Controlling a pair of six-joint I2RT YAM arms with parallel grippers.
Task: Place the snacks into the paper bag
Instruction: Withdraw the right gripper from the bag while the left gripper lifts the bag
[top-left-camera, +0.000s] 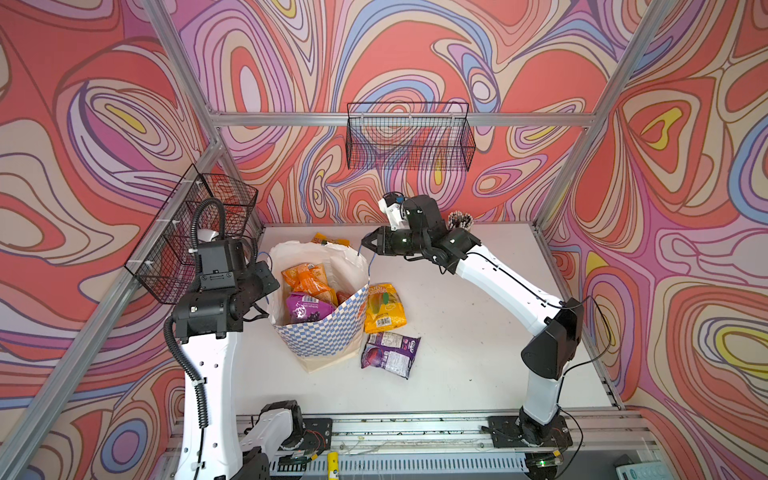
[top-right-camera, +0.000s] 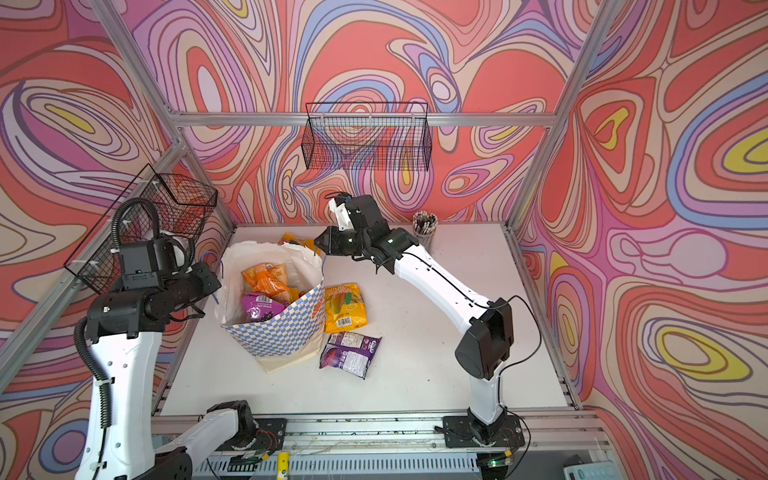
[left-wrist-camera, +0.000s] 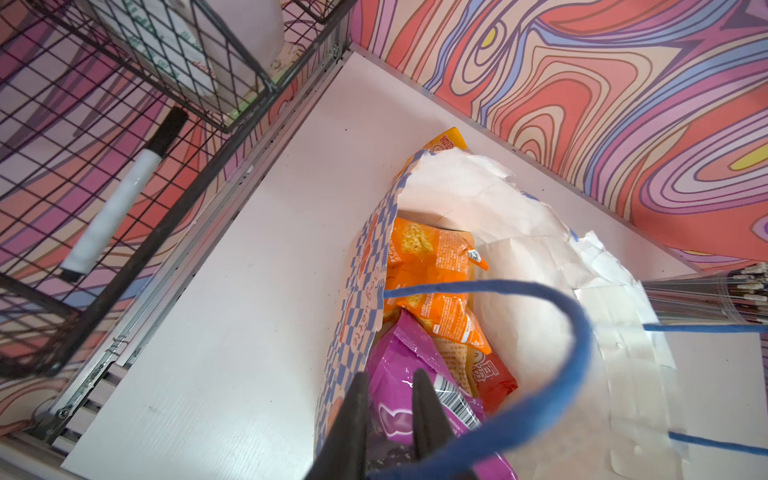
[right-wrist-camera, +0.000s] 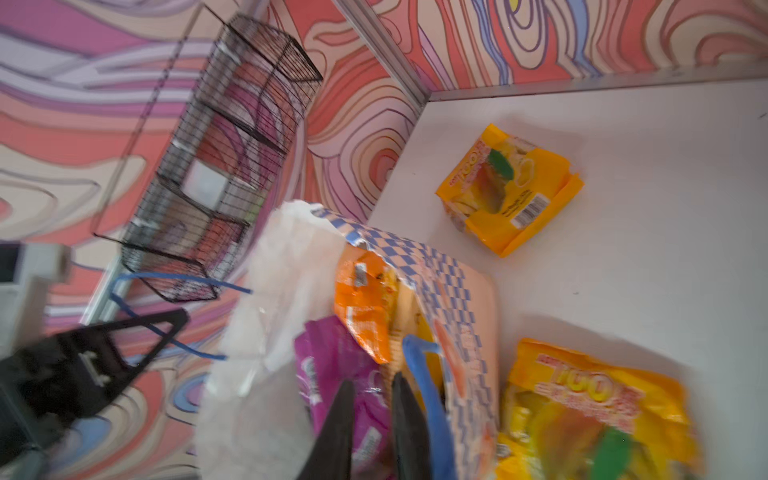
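Item: paper bag, upright, mouth open.
Inside: orange pkt, purple pkt, red pkt.
Outside: yellow pkt just beside bag's right wall; 2nd purple pkt near its base; 2nd yellow pkt behind it.
L gripper over bag's left rim, jaws nearly together; I can't tell if anything's pinched.
R gripper at bag's far-right rim, nearly together, blue handle cord just beside one finger.

A white table stands inside walls of swirling red, pink and lilac, framed by aluminium rails. A black wire basket hangs above the table's far edge. A side basket off its left edge holds a marker and a white box, and a cup of sticks stands on the table at its far edge.
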